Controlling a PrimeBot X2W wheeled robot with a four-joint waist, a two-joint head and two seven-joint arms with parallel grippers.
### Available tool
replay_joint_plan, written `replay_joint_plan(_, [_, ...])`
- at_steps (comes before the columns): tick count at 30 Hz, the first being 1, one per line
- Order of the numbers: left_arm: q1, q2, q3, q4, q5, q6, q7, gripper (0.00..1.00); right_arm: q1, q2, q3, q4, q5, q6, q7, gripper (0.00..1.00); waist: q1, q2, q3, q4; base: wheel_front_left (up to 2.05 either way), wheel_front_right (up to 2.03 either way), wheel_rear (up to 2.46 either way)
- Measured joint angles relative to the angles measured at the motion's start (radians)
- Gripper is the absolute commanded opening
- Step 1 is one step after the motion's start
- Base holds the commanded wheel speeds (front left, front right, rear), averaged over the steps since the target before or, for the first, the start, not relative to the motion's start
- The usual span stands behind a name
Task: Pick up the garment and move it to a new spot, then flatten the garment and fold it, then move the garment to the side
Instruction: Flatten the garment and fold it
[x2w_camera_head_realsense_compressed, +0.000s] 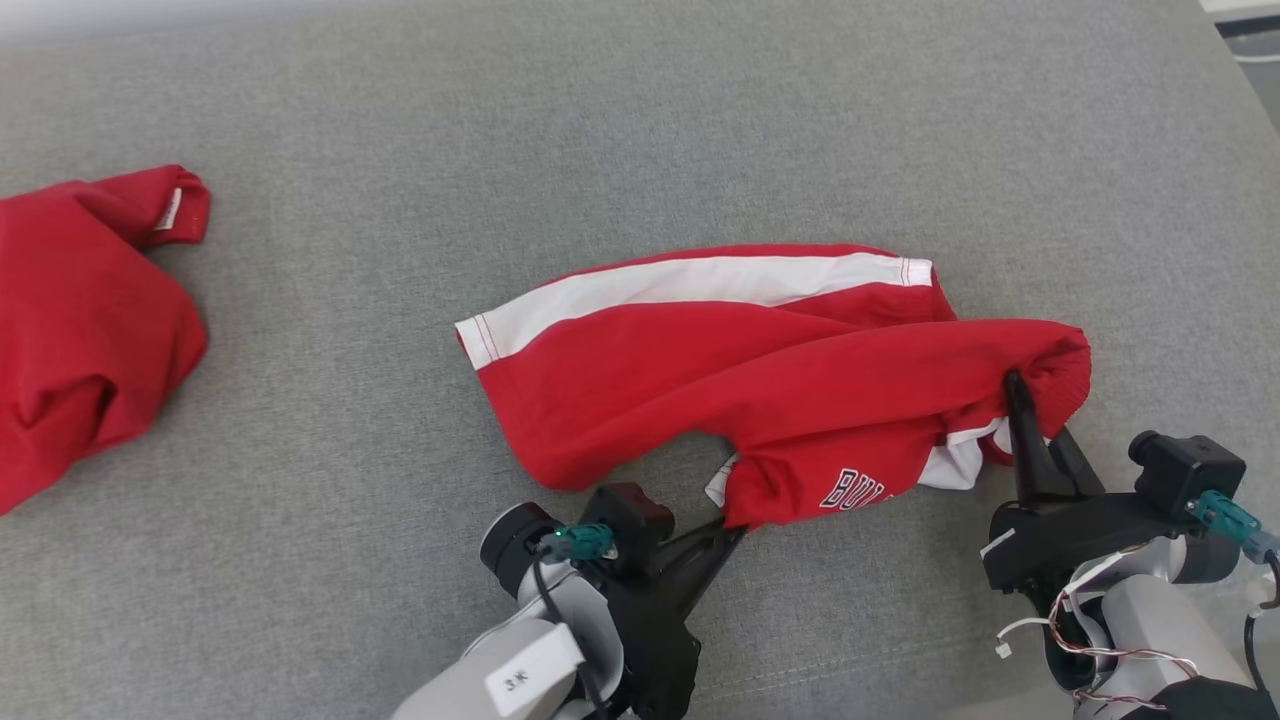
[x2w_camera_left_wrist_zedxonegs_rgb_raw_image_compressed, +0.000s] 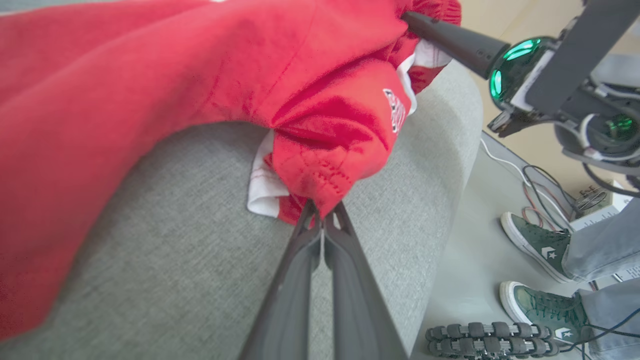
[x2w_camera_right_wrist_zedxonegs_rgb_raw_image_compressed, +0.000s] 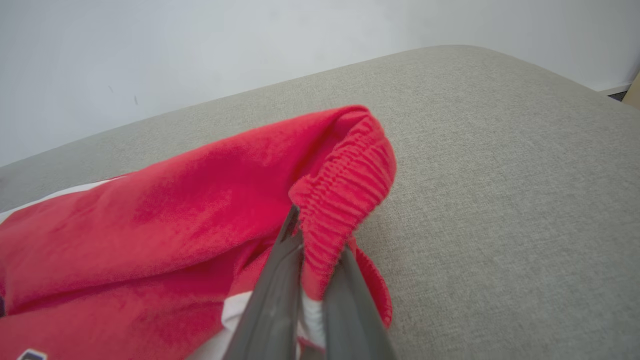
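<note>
Left pincer (x2w_camera_head_realsense_compressed: 735, 525), at six o'clock, is clamped shut on a hem of the red shorts (x2w_camera_head_realsense_compressed: 750, 370), which lie rumpled mid-way across the grey cushion (x2w_camera_head_realsense_compressed: 640, 120). Right pincer (x2w_camera_head_realsense_compressed: 1015, 400), at four o'clock, pinches the elastic waistband. Relocation looks underway (flattening, folding and setting aside are all left).
</note>
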Motion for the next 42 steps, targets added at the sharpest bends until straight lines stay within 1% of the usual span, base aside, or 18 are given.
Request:
replay_joint_plan(2, [-0.002, 0.014, -0.002, -0.026, -0.027, 0.0, -0.018, 0.0, 0.0, -0.002, -0.006, 0.0, 0.002, 0.0, 0.0, 0.0, 0.0, 0.0001, -0.009, 0.005, 0.0, 0.0, 0.0])
replay_joint_plan(5, [-0.022, 0.063, -0.006, -0.087, -0.053, 0.0, -0.045, 0.0, 0.0, -0.002, -0.01, -0.001, 0.023, 0.0, -0.001, 0.0, 0.0, 0.0, -0.025, 0.016, 0.0, 0.0, 0.0])
replay_joint_plan(8, [-0.037, 0.131, 0.012, -0.149, -0.092, 0.0, -0.074, 0.0, 0.0, -0.001, -0.014, -0.01, 0.044, 0.001, -0.001, 0.0, 0.0, 0.0001, -0.046, 0.029, 0.0, 0.0, 0.0])
replay_joint_plan(11, [-0.07, 0.212, 0.052, -0.202, -0.115, 0.0, -0.102, 0.0, -0.002, 0.004, -0.014, -0.027, 0.073, 0.003, -0.002, 0.0, 0.0, 0.0, -0.07, 0.044, 0.0, 0.0, 0.0])
replay_joint_plan(13, [-0.092, 0.256, 0.076, -0.235, -0.138, 0.0, -0.114, 0.0, -0.009, 0.007, -0.006, -0.041, 0.103, 0.003, -0.001, 0.0, 0.0, 0.0, -0.088, 0.054, 0.0, 0.0, 0.0])
replay_joint_plan(16, [-0.121, 0.303, 0.099, -0.283, -0.194, -0.006, -0.118, 0.0, -0.036, 0.007, 0.039, -0.089, 0.176, 0.003, 0.016, 0.0, -0.0001, 0.0, -0.118, 0.068, 0.0, 0.0, 0.0])
replay_joint_plan(18, [-0.139, 0.328, 0.119, -0.312, -0.271, -0.007, -0.118, 0.0, -0.062, 0.006, 0.079, -0.119, 0.237, 0.003, 0.053, 0.0, -0.0001, 0.0, -0.139, 0.077, 0.0, 0.0, 0.0])
replay_joint_plan(20, [-0.174, 0.356, 0.144, -0.328, -0.337, -0.007, -0.11, 0.0, -0.1, 0.008, 0.12, -0.144, 0.328, 0.003, 0.108, 0.0, -0.0002, 0.0, -0.16, 0.084, 0.0, 0.0, 0.0])
replay_joint_plan(23, [-0.235, 0.401, 0.187, -0.333, -0.423, -0.007, -0.092, 0.0, -0.173, 0.013, 0.153, -0.178, 0.461, 0.003, 0.185, 0.0, -0.0002, 0.0, -0.19, 0.092, 0.0, 0.0, 0.0])
replay_joint_plan(25, [-0.274, 0.418, 0.229, -0.323, -0.468, -0.007, -0.089, 0.0, -0.244, 0.014, 0.156, -0.186, 0.513, 0.003, 0.219, 0.0, -0.0002, 0.0, -0.207, 0.094, 0.0, 0.0, 0.0])
replay_joint_plan(27, [-0.318, 0.432, 0.264, -0.303, -0.48, -0.007, -0.089, 0.0, -0.327, 0.014, 0.146, -0.188, 0.558, 0.003, 0.241, 0.0, -0.0002, -0.0001, -0.22, 0.094, 0.0, 0.0, 0.0])
replay_joint_plan(30, [-0.395, 0.435, 0.303, -0.251, -0.484, -0.007, -0.091, 0.0, -0.435, 0.013, 0.113, -0.18, 0.622, 0.003, 0.256, 0.0, -0.0002, -0.0001, -0.23, 0.09, 0.0, 0.0, 0.0])
replay_joint_plan(32, [-0.423, 0.431, 0.322, -0.238, -0.523, -0.007, -0.087, 0.0, -0.48, 0.009, 0.106, -0.168, 0.639, 0.003, 0.273, 0.0, -0.0002, -0.0001, -0.23, 0.09, 0.0, 0.0, 0.0])
replay_joint_plan(34, [-0.428, 0.427, 0.318, -0.22, -0.559, -0.007, -0.058, 0.0, -0.492, 0.005, 0.105, -0.154, 0.658, 0.003, 0.29, 0.0, -0.0002, -0.0001, -0.226, 0.091, 0.0, 0.0, 0.0])
replay_joint_plan(37, [-0.416, 0.428, 0.281, -0.211, -0.617, -0.007, 0.011, 0.0, -0.48, -0.018, 0.121, -0.143, 0.681, 0.003, 0.343, 0.0, 0.0, 0.0, -0.218, 0.096, 0.0, 0.0, 0.0])
replay_joint_plan(42, [-0.372, 0.449, 0.256, -0.206, -0.685, -0.007, 0.098, 0.0, -0.46, -0.016, 0.147, -0.109, 0.712, 0.003, 0.398, 0.0, 0.0, 0.0, -0.198, 0.096, 0.0, 0.0, 0.0])
